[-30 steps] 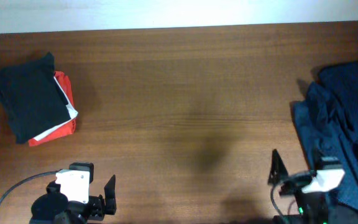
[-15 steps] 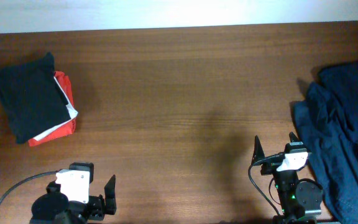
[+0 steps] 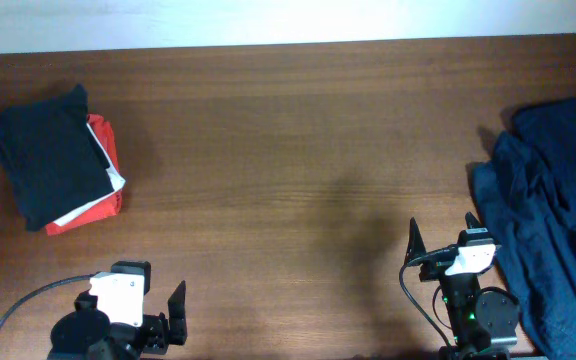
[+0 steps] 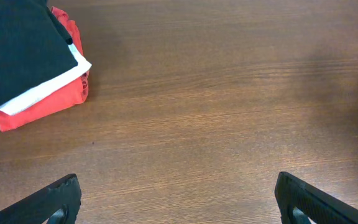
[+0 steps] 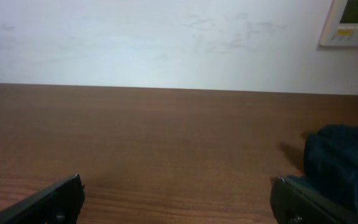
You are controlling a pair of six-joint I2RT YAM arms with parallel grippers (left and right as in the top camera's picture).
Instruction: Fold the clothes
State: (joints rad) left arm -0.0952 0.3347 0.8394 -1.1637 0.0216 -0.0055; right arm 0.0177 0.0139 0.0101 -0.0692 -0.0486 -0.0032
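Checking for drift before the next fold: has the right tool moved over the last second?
Yes. The right tool shifted left, clear of the blue clothes it had overlapped, then held still for the last half second.

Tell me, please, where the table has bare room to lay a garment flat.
The table is bare through its middle, from the stack at far left to the blue heap at right. It is crowded at the right edge, where the heap lies beside the right gripper.
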